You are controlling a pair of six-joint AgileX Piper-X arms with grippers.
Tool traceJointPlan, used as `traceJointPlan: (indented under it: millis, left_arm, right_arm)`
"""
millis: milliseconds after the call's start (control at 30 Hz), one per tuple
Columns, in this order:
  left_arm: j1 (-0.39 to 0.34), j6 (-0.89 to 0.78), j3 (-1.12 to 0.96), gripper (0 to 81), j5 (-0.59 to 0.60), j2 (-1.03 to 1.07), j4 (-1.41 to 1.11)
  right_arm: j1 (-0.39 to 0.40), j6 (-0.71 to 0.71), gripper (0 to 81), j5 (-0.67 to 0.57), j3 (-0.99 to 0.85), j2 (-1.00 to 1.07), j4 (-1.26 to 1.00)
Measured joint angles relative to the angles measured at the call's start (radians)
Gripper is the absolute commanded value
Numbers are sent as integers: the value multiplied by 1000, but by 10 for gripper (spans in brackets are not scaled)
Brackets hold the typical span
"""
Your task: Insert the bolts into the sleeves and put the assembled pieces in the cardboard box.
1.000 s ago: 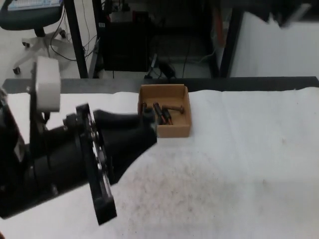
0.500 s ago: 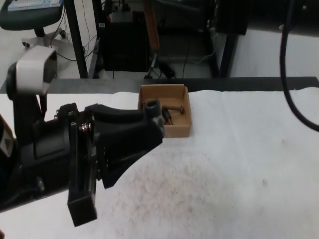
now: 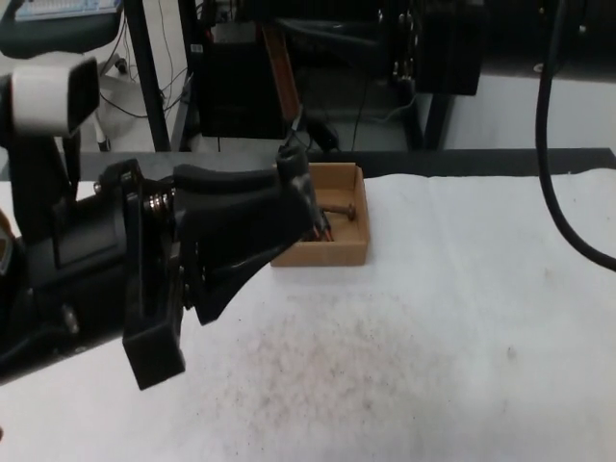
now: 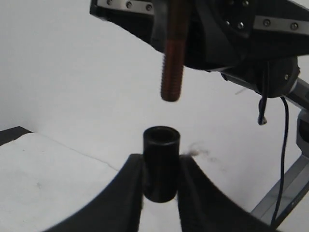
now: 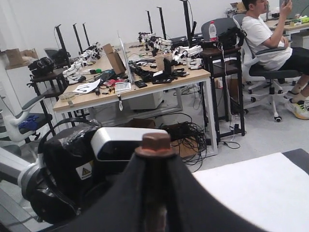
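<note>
My left gripper (image 4: pixel 161 166) is shut on a short black sleeve (image 4: pixel 161 162), held upright with its bore open. Directly above it, a little apart, hangs a long brown threaded bolt (image 4: pixel 172 58), held by my right gripper (image 4: pixel 176 17). In the right wrist view the bolt's head (image 5: pixel 153 144) sits between that gripper's fingers (image 5: pixel 125 203). From the high view, the left gripper (image 3: pixel 292 188) is raised just left of the cardboard box (image 3: pixel 351 252), with the sleeve (image 3: pixel 293 166) at its tip. The box holds several dark and brown pieces (image 3: pixel 337 210).
A white cloth (image 3: pixel 452 327) covers the bench; its dark far edge (image 3: pixel 500 159) runs behind the box. A black cable (image 3: pixel 549 154) hangs at the right. The left arm's body (image 3: pixel 96 269) takes up the near left.
The left arm has turned and lifted its gripper up beside the box. The right arm has come in from the top with the bolt.
</note>
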Motion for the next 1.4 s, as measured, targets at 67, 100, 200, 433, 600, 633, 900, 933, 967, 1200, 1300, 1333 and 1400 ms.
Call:
traceJointPlan:
  millis: [67,100,200,433,600,633,900,933,967,1200,1300,1333,1400]
  left_arm:
    - [0,0,-2,3,-8,0,0]
    - [0,0,-2,3,-10,0,0]
    - [0,0,-2,3,-10,0,0]
    - [0,0,-2,3,-10,0,0]
    - [0,0,-2,3,-6,6,8]
    - [0,0,-2,3,-6,6,8]
    - [0,0,1,3,-10,9,-85]
    - [3,-2,-3,3,-26,9,-121]
    - [3,-2,-2,3,-32,9,-130]
    - [3,-24,-2,3,-52,9,-157]
    - [3,-31,-2,3,-53,9,-157]
    - [3,-33,-2,3,-53,9,-157]
    - [3,-35,-2,3,-53,9,-157]
  right_arm:
    - [1,0,8,0,0,0,0]
    - [3,0,8,0,0,0,0]
    - [3,0,8,-4,0,0,0]
    - [3,0,8,-5,37,0,0]
    - [3,0,8,-5,51,0,-16]
    - [3,0,8,-5,51,0,-16]
    - [3,0,8,-7,53,-2,-30]
    - [3,0,8,-11,55,-2,-20]
    - [3,0,8,-13,54,-2,-16]
    - [3,-1,8,-12,54,0,-16]
    - [3,-1,8,-12,54,0,-16]
    - [3,-1,8,-12,54,0,-16]
    - [3,-1,5,-12,54,0,-16]
